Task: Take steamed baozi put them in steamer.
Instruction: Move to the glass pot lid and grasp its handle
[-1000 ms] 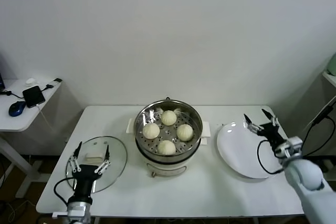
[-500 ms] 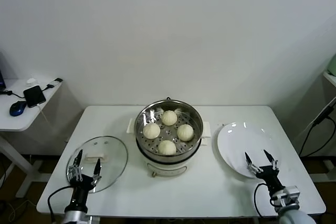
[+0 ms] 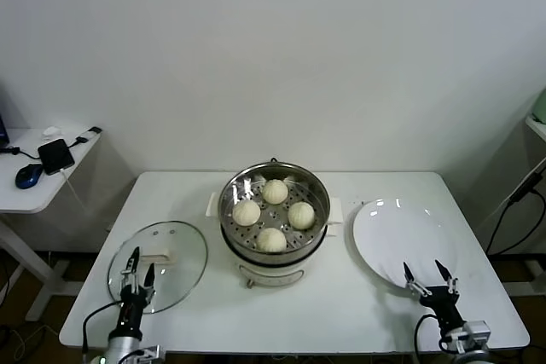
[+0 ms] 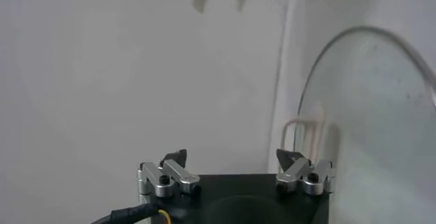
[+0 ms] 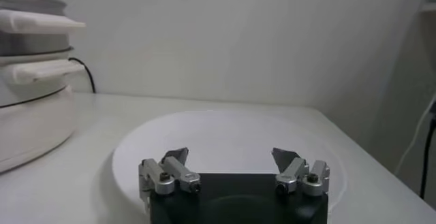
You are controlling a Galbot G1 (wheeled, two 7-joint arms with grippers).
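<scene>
Head view shows the steamer (image 3: 274, 217) in the middle of the white table (image 3: 341, 304), between the two grippers and farther from the robot than both. All four buns (image 3: 272, 213) are already inside it, on the steel tray w/ holes: one at the back (image 3: 275, 191), one on the left (image 3: 246, 211), one on the right (image 3: 300, 214) and one at the front (image 3: 271, 239). They sit close together, approx. in a diamond shape. Left gripper (image 3: 136, 268) is low at the near edge of the table, fingers spread apart and holding nothing; just ahead of it and slightly to the side lies the glass lid (image 3: 159, 263) w/ its white handle (image 3: 153, 256) up. In the left wrist view the left gripper (image 4: 236, 166) is released too, and the lid (image 4: 368, 116) shows off to the right side of the fingertips. Right gripper (image 3: 429, 283) is also low at the near edge, released and empty, w/ the white plate (image 3: 399, 240) directly ahead of it; its tips are over the plate's near rim. Right wrist view shows the same: right gripper (image 5: 232, 166) open, bare plate (image 5: 225, 137) in front of it, and the steamer (image 5: 30, 89) off to one side, well apart from the fingers.
</scene>
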